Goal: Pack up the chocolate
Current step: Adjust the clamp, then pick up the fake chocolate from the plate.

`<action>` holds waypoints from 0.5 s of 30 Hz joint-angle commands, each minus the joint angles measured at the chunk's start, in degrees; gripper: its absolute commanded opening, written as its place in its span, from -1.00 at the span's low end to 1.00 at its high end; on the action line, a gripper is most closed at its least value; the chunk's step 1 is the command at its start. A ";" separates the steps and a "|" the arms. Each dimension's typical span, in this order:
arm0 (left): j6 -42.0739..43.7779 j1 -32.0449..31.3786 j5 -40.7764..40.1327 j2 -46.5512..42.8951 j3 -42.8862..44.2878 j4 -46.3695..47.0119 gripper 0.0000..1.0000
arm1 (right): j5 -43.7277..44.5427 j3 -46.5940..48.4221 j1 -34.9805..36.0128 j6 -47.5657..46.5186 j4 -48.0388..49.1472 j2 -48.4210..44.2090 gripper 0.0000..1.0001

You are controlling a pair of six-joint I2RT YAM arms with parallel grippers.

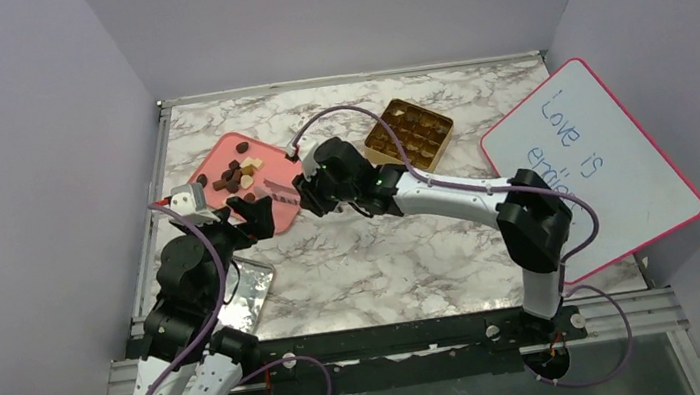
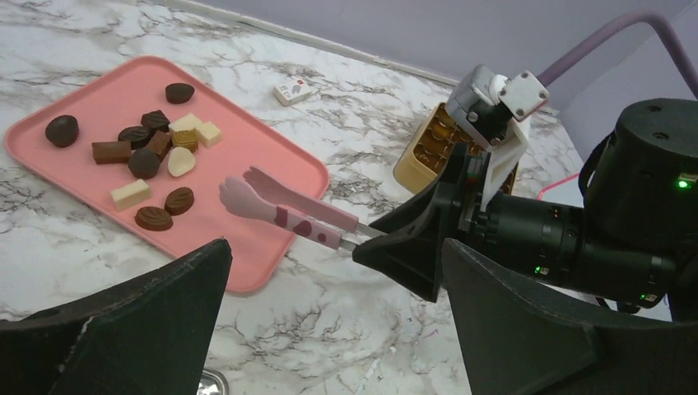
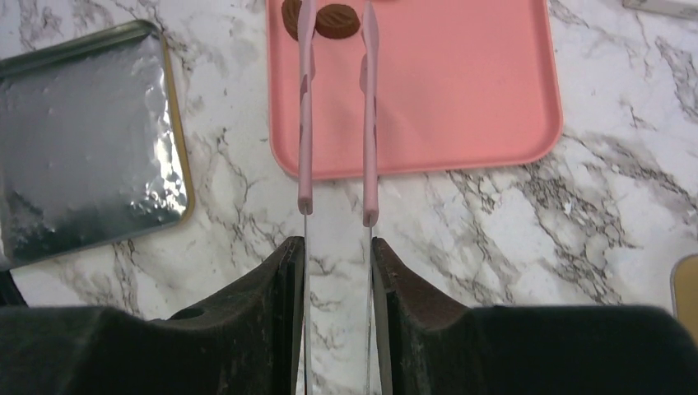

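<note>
The chocolate (image 1: 235,176) is a cluster of several dark brown and cream pieces (image 2: 144,160) on a pink tray (image 1: 217,151). My right gripper (image 1: 305,195) is shut on pink tweezers (image 2: 284,210), held by their metal end. The tweezer arms (image 3: 306,107) stand apart and reach over the tray's near part (image 3: 461,90), their tips beside two brown pieces (image 3: 337,18). My left gripper (image 2: 336,247) is open and holds nothing. It hovers over the marble by the tray's near corner, just to the left of the right gripper (image 2: 411,239). The gold gridded box (image 1: 409,133) is empty.
A silver lid (image 3: 82,140) (image 1: 247,291) lies on the marble near the left arm's base. A whiteboard with a pink rim (image 1: 589,168) leans at the right. A small white packet (image 2: 294,90) lies behind the tray. The gold box (image 2: 428,148) stands behind the right wrist.
</note>
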 commanded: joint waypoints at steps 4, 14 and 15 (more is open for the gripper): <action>2.02 0.19 -5.10 -4.02 -0.94 0.66 0.98 | 0.21 9.69 0.76 -5.26 2.03 8.46 -0.23; 1.99 0.18 -9.32 -11.05 -1.58 1.37 0.98 | -0.94 17.46 0.79 -7.35 0.37 17.27 -0.22; 2.10 0.15 -9.28 -10.98 -1.68 1.30 0.98 | -1.10 17.78 0.84 -7.43 0.44 17.78 -0.21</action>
